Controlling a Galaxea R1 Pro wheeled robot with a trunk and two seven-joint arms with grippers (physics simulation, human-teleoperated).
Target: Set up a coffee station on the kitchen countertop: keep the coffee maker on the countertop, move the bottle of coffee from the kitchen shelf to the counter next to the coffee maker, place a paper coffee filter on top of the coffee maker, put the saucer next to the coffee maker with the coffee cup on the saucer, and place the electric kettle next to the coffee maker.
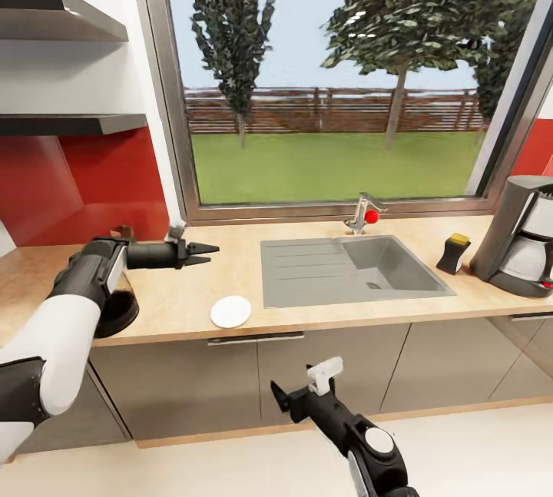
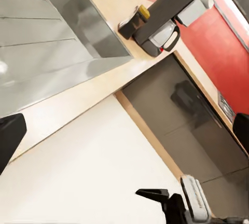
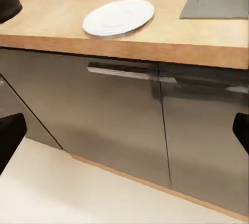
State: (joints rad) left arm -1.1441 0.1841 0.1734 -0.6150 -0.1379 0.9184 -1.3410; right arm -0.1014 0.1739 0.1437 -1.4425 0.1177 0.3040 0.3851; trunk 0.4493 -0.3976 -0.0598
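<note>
Saucer [image 1: 230,311] lies flat and bare on the countertop [image 1: 307,320], close to the front edge, between the left gripper [image 1: 201,254] and the steel sink [image 1: 349,270]. That left gripper hangs just above the worktop with its two dark fingers spread a little and nothing between them; its arm reaches in from the left. Beside the forearm, a rounded dark object [image 1: 119,313] sits at the counter's front edge, mostly hidden by the arm, so what it is cannot be told. The right gripper [image 1: 296,393] is low in front of the grey cabinet doors [image 1: 253,382], below counter height, fingers parted and empty. In the right wrist view, the saucer [image 3: 118,17] lies near the wooden lip over a cabinet handle [image 3: 122,71].

Bare worktop runs between the left gripper and the saucer, and behind the sink up to the tap [image 1: 362,214] under the window [image 1: 330,74]. At the far right the bottle of coffee [image 1: 453,253] stands just beside the coffee maker [image 1: 521,240], which is cut off by the picture's edge. The left wrist view shows both tilted, the bottle [image 2: 134,20] touching or nearly touching the machine [image 2: 168,18]. Two dark shelves [image 1: 61,67] on the left wall are cut off too.
</note>
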